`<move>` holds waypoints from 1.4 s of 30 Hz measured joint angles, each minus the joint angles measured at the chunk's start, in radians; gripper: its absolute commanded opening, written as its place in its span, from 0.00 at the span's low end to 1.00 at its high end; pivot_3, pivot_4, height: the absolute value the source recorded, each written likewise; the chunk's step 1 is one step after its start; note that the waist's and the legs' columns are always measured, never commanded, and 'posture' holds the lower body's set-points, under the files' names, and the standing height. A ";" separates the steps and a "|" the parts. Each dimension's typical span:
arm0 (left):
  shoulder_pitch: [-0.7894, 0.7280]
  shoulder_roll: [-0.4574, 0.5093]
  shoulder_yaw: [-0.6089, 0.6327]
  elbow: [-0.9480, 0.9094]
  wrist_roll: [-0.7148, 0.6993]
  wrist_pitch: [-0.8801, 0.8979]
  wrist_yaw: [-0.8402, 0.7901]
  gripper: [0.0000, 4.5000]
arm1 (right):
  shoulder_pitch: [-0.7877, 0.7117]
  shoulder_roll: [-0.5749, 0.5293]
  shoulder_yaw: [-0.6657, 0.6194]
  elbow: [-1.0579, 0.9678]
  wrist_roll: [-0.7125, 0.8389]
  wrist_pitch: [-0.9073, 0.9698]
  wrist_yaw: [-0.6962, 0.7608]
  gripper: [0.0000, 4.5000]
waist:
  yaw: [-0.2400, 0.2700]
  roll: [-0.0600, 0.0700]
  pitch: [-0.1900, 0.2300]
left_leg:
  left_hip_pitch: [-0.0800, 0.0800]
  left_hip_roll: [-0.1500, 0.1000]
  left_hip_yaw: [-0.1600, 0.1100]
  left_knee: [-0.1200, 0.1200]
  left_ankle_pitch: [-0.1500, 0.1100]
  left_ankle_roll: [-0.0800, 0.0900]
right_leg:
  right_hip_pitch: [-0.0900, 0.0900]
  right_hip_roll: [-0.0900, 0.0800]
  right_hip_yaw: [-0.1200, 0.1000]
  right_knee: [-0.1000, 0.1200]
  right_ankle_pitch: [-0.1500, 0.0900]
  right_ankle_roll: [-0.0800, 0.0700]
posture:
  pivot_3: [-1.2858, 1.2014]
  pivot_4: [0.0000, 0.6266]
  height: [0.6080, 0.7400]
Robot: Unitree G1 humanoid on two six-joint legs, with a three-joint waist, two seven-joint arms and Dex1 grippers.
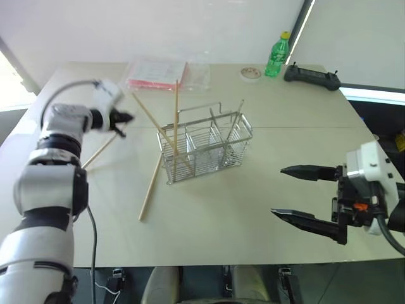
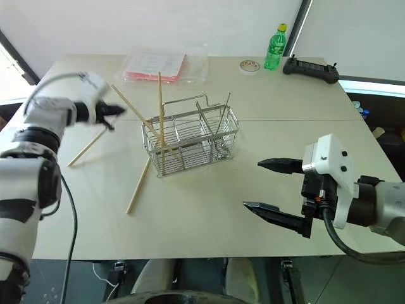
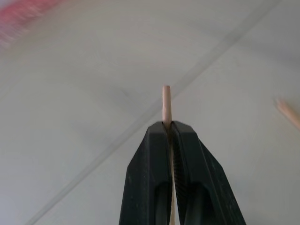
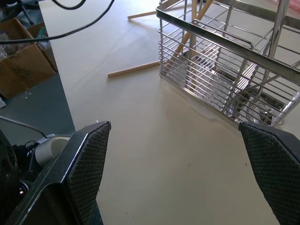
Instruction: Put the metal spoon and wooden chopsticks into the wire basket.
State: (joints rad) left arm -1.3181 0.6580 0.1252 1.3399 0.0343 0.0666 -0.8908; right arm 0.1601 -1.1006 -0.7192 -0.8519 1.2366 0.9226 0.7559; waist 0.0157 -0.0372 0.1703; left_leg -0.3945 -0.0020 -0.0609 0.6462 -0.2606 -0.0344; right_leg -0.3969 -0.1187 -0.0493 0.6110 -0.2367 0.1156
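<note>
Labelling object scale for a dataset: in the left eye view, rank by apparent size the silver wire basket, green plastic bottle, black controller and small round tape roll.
1. Silver wire basket
2. Black controller
3. Green plastic bottle, close to the controller, so unsure
4. Small round tape roll

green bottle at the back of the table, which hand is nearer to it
Neither clearly. The green bottle stands at the far edge; the left hand is mid-table, far across from it, the right hand over the near half.

Beige table (image 1: 266, 196) w/ a seam across the middle. Wire basket (image 1: 205, 149) stands near centre. One chopstick (image 1: 150, 188) lies flat just left of it, another (image 1: 95, 155) further left. Far edge: clear plastic sleeve w/ pink sheets (image 1: 166, 75), tape roll (image 1: 250, 73), green bottle (image 1: 276, 56), black controller (image 1: 312, 77).
</note>
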 measured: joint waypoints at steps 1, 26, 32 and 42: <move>-0.044 0.011 0.053 -0.017 -0.050 0.019 0.004 0.02 | 0.002 0.000 0.000 -0.001 -0.001 0.000 0.000 1.00 | -0.001 0.000 0.000 | 0.000 0.000 0.000 0.000 0.000 0.000 | 0.000 0.000 0.000 0.000 0.000 0.000 | 0.52 0.24 0.62; 0.112 -0.231 0.203 -1.251 -0.797 0.805 0.106 0.02 | 0.031 0.021 -0.011 0.014 -0.024 -0.027 -0.024 1.00 | -0.003 0.007 -0.001 | 0.006 -0.001 0.000 0.000 0.001 -0.002 | 0.006 0.000 0.000 0.000 -0.001 0.001 | 0.52 0.24 0.62; 0.227 -0.228 0.189 -1.348 -0.844 0.846 0.149 0.02 | 0.029 0.021 -0.015 0.019 -0.017 -0.034 -0.035 1.00 | -0.001 0.007 0.000 | 0.005 -0.001 0.000 0.001 0.001 -0.002 | 0.007 0.000 0.000 -0.001 -0.003 -0.003 | 0.52 0.24 0.62; 0.429 -0.277 0.125 -1.465 -0.879 0.845 0.236 0.02 | -0.015 0.023 -0.005 0.050 0.007 -0.047 -0.067 1.00 | 0.000 0.007 -0.001 | 0.004 -0.001 0.000 0.001 0.001 -0.002 | 0.008 0.000 0.000 -0.004 -0.003 -0.004 | 0.52 0.24 0.62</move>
State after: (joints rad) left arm -0.8893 0.3808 0.2501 -0.1254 -0.8446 0.9117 -0.6545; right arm 0.1449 -1.0778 -0.7239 -0.8020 1.2432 0.8757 0.6891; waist 0.0154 -0.0301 0.1696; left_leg -0.3904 -0.0034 -0.0612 0.6472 -0.2595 -0.0363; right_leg -0.3894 -0.1185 -0.0491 0.6074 -0.2394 0.1114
